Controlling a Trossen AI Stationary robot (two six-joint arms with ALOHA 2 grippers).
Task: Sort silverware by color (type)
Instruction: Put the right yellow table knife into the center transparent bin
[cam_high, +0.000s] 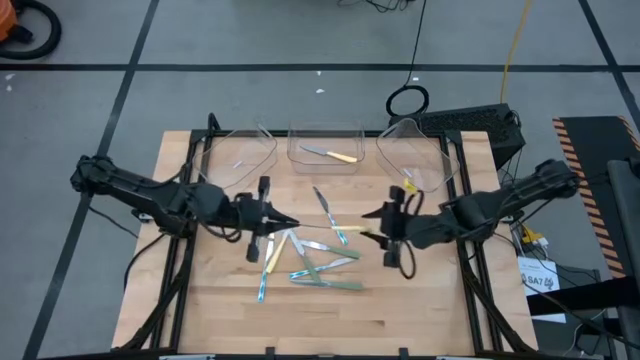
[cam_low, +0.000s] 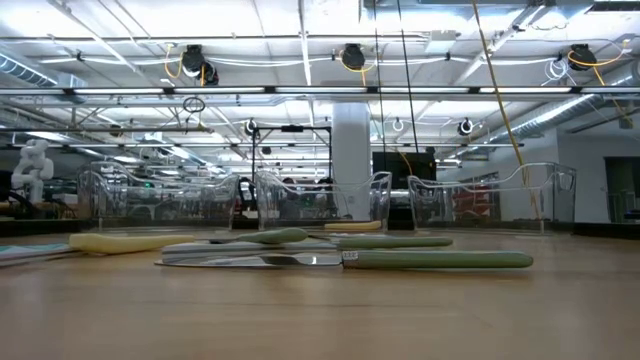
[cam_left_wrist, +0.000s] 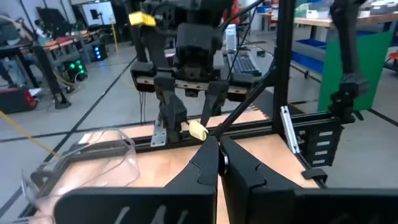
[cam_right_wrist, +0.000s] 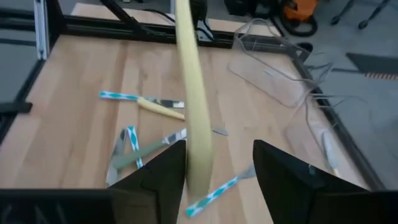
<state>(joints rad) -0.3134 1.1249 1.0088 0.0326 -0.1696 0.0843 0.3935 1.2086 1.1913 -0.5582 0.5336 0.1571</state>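
The right gripper (cam_right_wrist: 214, 165), fingers apart, has a yellow utensil (cam_right_wrist: 191, 93) between them over the table (cam_high: 200, 310). Left gripper (cam_high: 283, 222) is closed on the utensil's metal end. Utensils look light, stiff, slippery; grip handles.

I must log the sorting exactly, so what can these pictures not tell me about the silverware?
- Yellow-handled utensil between the right gripper's open jaws: its metal end is cut off by the right wrist picture's edge, and it is too small from above.
- Left tray contents: faint behind clear plastic, high view.
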